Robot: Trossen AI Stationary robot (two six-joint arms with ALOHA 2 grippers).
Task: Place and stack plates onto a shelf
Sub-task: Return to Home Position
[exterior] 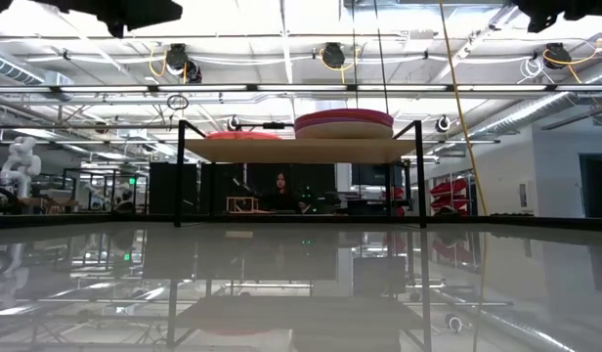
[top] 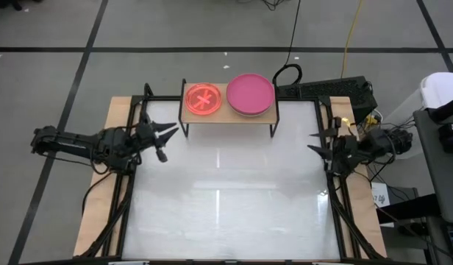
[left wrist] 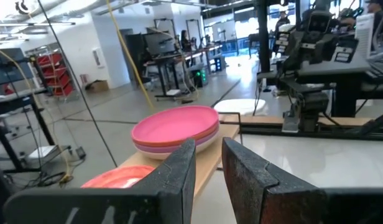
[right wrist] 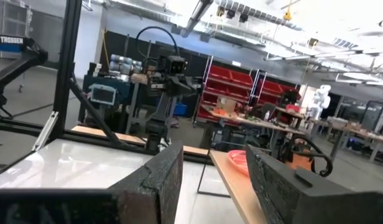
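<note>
Nearest us, the white bench (top: pixel 226 213) carries no plate that we can see from above, so we judge the placing and stacking done. All that looks left is for the arms to draw back to rest.

Halfway across, the left pincer (top: pixel 170 141) hangs over the bench's left side, near the shelf's left leg. Its fingers are spread and hold nothing. The right pincer (top: pixel 312 141) sits at the right edge, well apart from the shelf, also spread and bare.

At the far edge stands the shelf (top: pixel 228 114), with the pink translucent plate (top: pixel 203 99) on its left half and the magenta plate (top: pixel 250 93) on its right.

The high view gives us only the top plate of each pile. The low view shows the right pile in layers and taller than the thin reddish one on the left. The left wrist view shows the magenta plate (left wrist: pixel 176 124) resting on a paler plate (left wrist: pixel 179 146). We cannot count what lies under the pink one.

The low view shows a person (exterior: pixel 280 191) in the room beyond the shelf.
</note>
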